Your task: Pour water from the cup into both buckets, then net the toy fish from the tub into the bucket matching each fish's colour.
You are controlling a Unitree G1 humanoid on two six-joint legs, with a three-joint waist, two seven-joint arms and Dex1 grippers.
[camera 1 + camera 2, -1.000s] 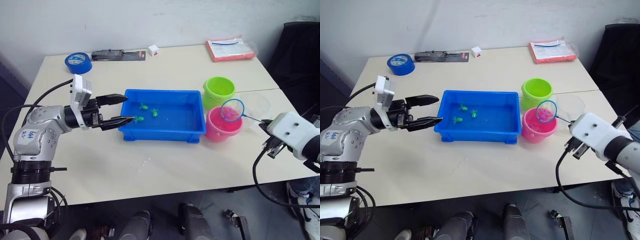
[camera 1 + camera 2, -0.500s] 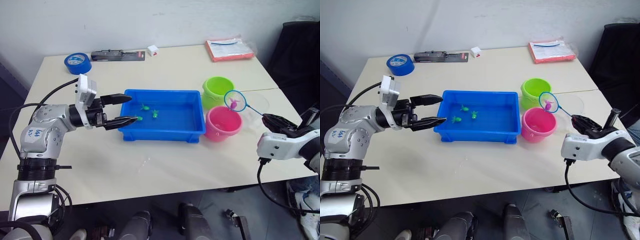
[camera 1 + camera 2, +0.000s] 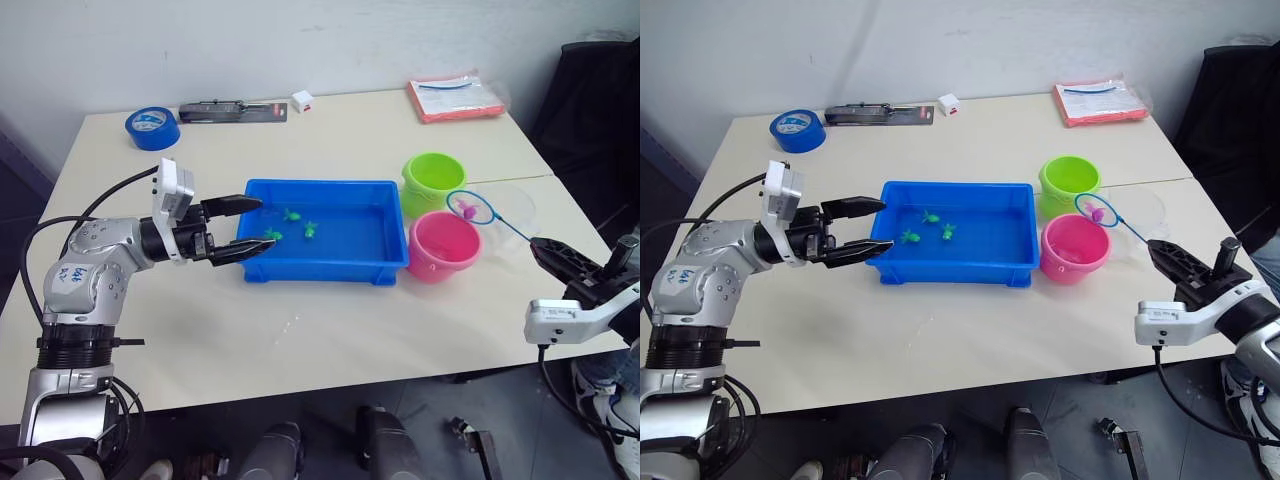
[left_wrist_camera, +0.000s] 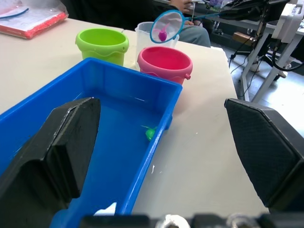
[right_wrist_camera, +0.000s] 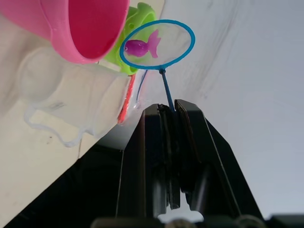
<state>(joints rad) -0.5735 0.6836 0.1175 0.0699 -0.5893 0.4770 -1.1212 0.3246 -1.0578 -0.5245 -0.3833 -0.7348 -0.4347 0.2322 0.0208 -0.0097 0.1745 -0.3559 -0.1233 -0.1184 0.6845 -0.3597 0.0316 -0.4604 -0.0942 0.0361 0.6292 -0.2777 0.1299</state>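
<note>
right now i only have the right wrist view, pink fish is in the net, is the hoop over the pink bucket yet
Observer: Not squarely. In the head views the net is held up near the far rim of the pink bucket, on the side towards the cup.
Operator: ok what else is there to scoop
Observer: Three green fish lie in the tub; I see no pink ones there.
Operator: and the other arm
Observer: The left gripper is open at the tub's left end, well away from the buckets.
</note>
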